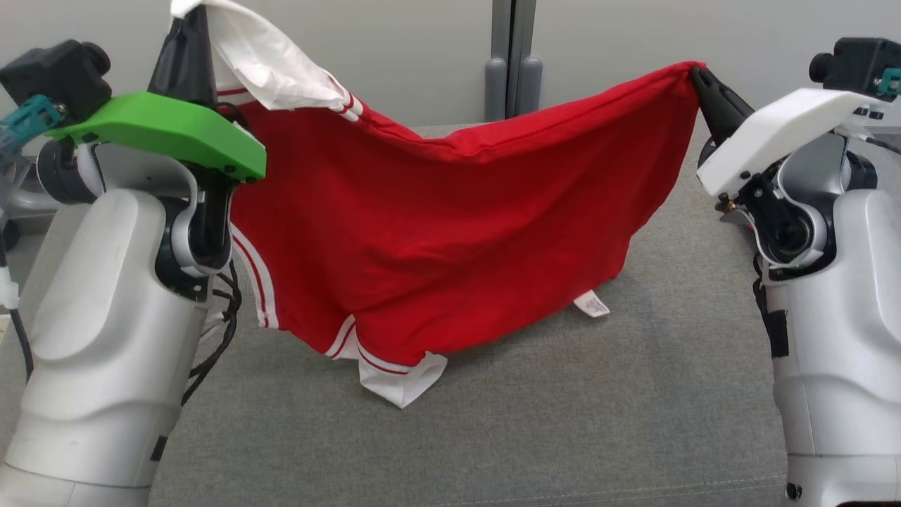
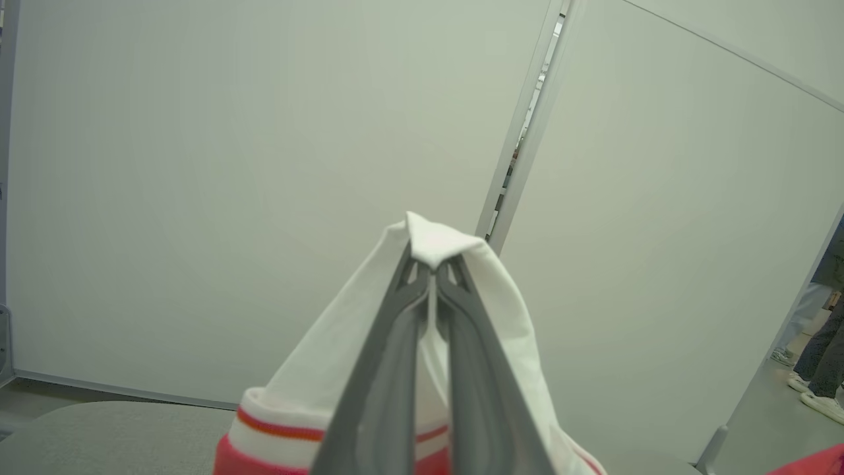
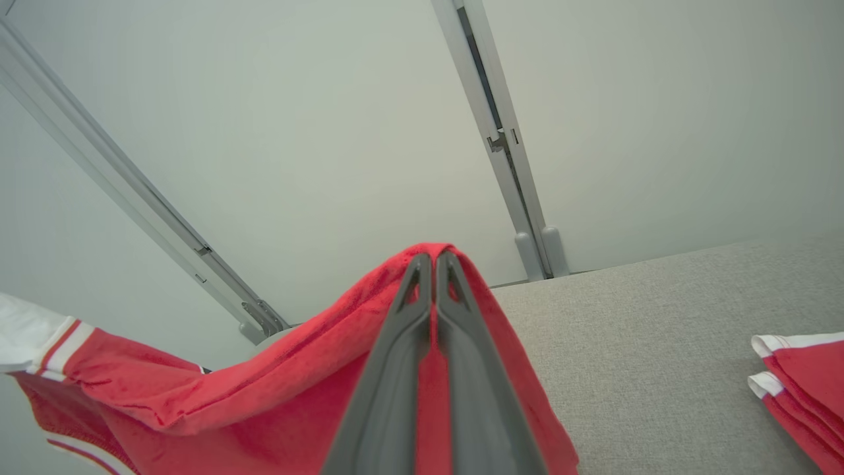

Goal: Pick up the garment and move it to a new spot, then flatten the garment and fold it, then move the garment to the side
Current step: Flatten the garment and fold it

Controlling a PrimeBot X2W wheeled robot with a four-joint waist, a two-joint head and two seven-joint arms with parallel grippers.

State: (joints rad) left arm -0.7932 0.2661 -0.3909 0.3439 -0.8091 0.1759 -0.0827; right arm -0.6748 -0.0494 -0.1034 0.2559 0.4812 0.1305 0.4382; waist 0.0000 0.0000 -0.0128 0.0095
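Observation:
The garment (image 1: pixel 436 232) is red with white sleeves and red-and-white striped trim. It hangs stretched between my two raised grippers above the grey table (image 1: pixel 633 394). My left gripper (image 1: pixel 188 17) is shut on a white sleeve end (image 2: pixel 432 247) at the upper left. At the upper right my right gripper (image 1: pixel 697 74) is shut on a red corner (image 3: pixel 432 254). The cloth sags in the middle, and its lowest white cuff (image 1: pixel 401 380) touches the table. A white care label (image 1: pixel 591 304) dangles near the lower right hem.
Folded red-and-white garments (image 3: pixel 801 376) lie on the table at the right of the right wrist view. Pale partition panels (image 1: pixel 514 63) with a metal joint stand behind the table. A person's feet (image 2: pixel 814 396) show at the far right of the left wrist view.

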